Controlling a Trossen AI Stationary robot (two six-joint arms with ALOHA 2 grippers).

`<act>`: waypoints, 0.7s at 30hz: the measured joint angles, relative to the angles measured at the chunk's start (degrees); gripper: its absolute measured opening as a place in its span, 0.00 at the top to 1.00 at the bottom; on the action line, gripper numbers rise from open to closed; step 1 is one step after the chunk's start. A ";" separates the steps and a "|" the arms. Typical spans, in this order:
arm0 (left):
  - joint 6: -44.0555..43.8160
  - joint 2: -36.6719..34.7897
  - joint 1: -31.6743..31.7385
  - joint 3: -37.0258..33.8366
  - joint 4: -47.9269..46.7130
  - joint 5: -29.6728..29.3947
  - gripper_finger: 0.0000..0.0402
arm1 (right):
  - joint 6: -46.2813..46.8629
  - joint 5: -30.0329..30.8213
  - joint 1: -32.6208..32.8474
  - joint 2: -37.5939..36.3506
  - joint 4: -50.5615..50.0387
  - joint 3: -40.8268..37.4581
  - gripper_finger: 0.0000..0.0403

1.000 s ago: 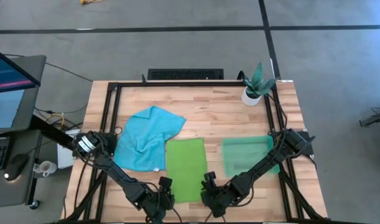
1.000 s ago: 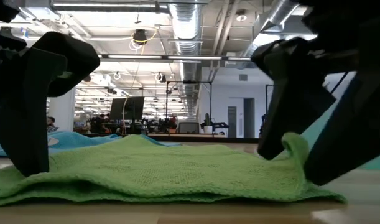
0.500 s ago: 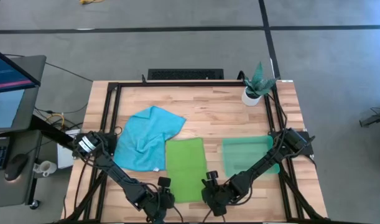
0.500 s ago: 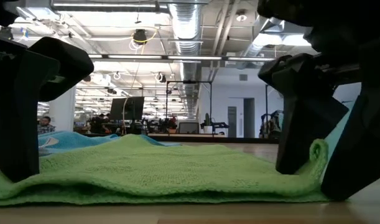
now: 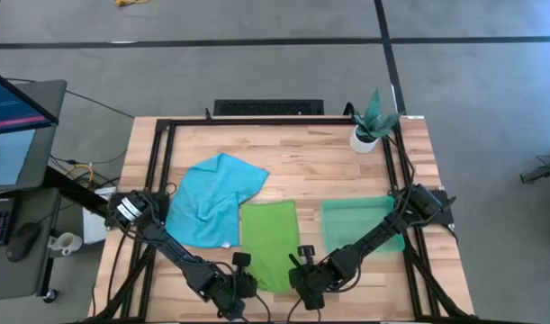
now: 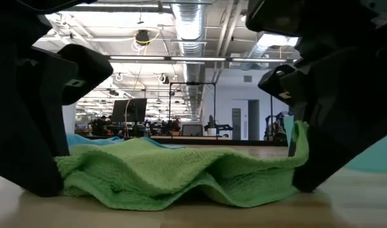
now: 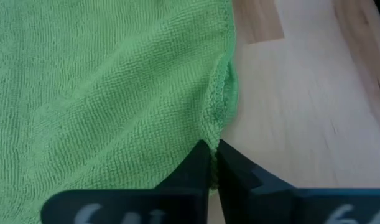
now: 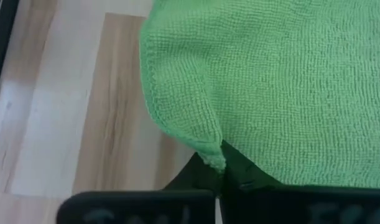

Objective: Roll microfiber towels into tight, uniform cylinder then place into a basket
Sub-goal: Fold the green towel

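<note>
The lime green microfiber towel (image 5: 268, 241) lies as a narrow rectangle at the table's near middle, its near edge buckled into waves (image 6: 174, 177). My left gripper (image 5: 246, 284) is shut on its near left corner and my right gripper (image 5: 295, 281) on its near right corner. The turquoise towel (image 5: 211, 202) lies crumpled to the left, its right edge touching the green one. The translucent green basket (image 5: 360, 225) stands on the table to the right. My left gripper pinches the green towel's hemmed edge (image 7: 218, 127) at the near left corner between its two shut fingers (image 7: 202, 163), at their tips. The cloth puckers toward the fingers; the rest lies on the table. One layer or several, I cannot tell. My right gripper pinches the towel's near right corner (image 8: 209, 152) between its shut fingers (image 8: 236, 169). The corner is drawn up into a small peak (image 6: 299, 136) while the cloth behind it rests on the table.
A white plant pot (image 5: 365, 138) stands at the far right corner. A black frame (image 5: 162, 162) runs around the tabletop. Bare wood shows between the towels and the far edge.
Both grippers have shut on the green towel's near corners. The corners have been drawn inward and slightly up, so the near edge, flat a second ago, now buckles into waves. The towel's far part has stayed in place.
</note>
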 joint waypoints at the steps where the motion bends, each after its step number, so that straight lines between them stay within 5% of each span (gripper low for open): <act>1: 0.00 0.03 0.00 0.37 -0.36 0.09 0.97 | 0.00 0.20 0.17 0.03 0.09 -0.02 0.97; 21: -3.98 0.11 -3.15 15.25 -19.85 0.61 1.00 | 1.79 1.16 5.36 0.31 -8.38 7.37 0.98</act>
